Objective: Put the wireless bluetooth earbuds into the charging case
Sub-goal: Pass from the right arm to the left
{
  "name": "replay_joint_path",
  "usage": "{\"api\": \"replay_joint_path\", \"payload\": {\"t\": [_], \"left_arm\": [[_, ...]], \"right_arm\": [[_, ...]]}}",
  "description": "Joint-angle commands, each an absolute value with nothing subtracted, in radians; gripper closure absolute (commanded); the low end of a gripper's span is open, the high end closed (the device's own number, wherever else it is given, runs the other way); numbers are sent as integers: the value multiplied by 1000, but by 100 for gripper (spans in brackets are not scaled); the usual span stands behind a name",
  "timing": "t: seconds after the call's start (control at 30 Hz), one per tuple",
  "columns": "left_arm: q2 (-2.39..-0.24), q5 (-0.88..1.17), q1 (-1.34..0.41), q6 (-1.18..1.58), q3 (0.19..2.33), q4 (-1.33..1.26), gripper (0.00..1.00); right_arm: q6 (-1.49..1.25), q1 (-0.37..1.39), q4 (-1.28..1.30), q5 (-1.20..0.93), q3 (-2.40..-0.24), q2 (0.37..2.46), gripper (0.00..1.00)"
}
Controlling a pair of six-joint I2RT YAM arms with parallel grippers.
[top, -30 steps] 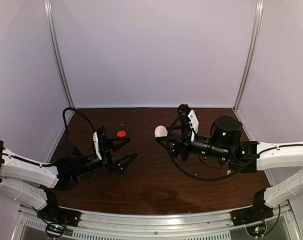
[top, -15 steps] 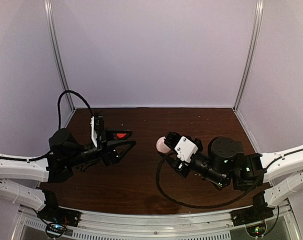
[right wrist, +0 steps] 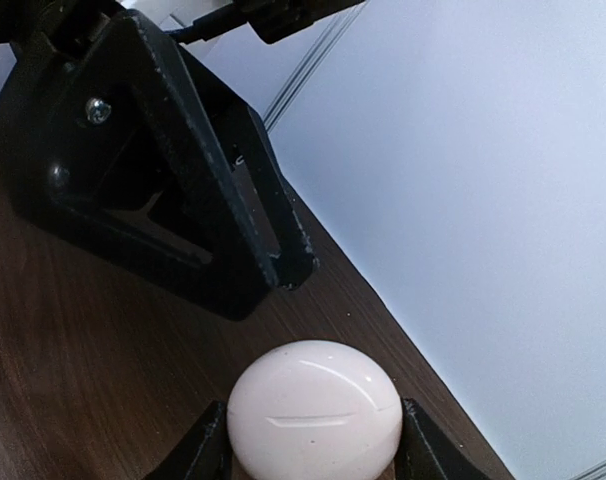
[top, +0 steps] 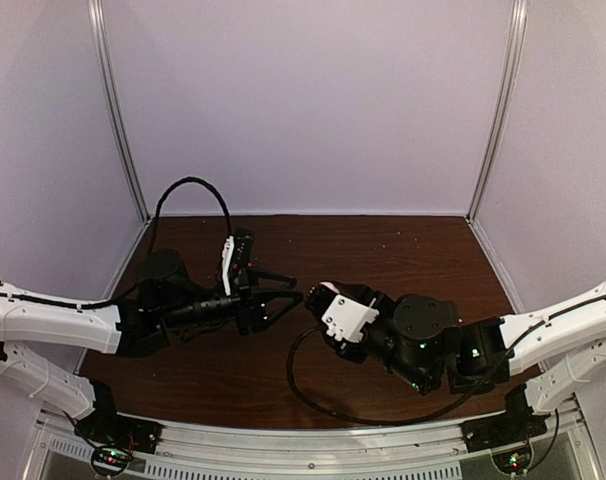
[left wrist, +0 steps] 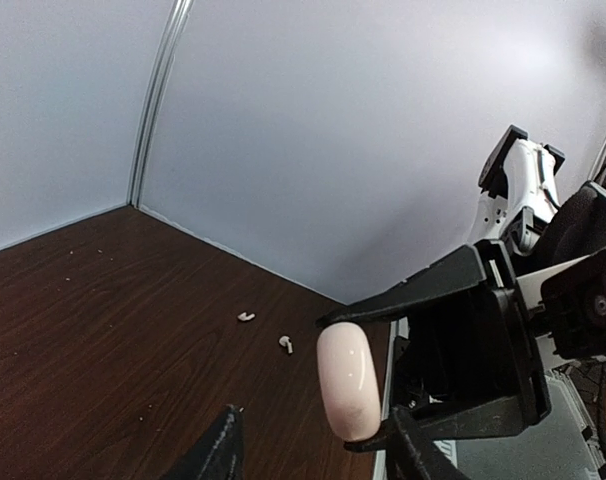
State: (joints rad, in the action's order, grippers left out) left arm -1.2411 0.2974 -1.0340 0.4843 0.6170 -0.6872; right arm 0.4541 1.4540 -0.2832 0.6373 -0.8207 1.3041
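right pincer [top: 316, 292] clenched on case [right wrist: 313, 405] | left pincer [top: 295, 288] at its 9 o'clock, grip unclear | white earbuds [left wrist: 245, 317] lie on bench [left wrist: 83, 350]

case [right wrist: 314, 410]: underside cut off by the right wrist view's bottom edge
earbuds [left wrist: 245, 317]: two white specks, shape too small to tell

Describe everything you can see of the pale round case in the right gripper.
The case is a smooth, glossy, pale pinkish-white pebble, seemingly plastic. The right wrist view shows it round, with a thin seam across its face; the left wrist view shows it edge-on, a slim oval. It looks closed. The right gripper pinches it between two black fingers, seemingly off the table. Nothing else touches it.
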Motion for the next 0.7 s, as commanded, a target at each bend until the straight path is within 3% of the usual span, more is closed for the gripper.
{"api": "replay_joint_path", "payload": {"t": [0.0, 0.5, 0.67], "left_arm": [[-1274, 320, -1048, 500, 661, -699, 51], [-1369, 371, -1073, 510, 737, -703, 51], [-1390, 374, -1078, 506, 750, -700, 60]], "right_arm": [[469, 1465, -307, 693, -850, 1304, 52], [472, 1472, -317, 692, -836, 1296, 52], [475, 1473, -314, 697, -833, 1295, 52]]}}
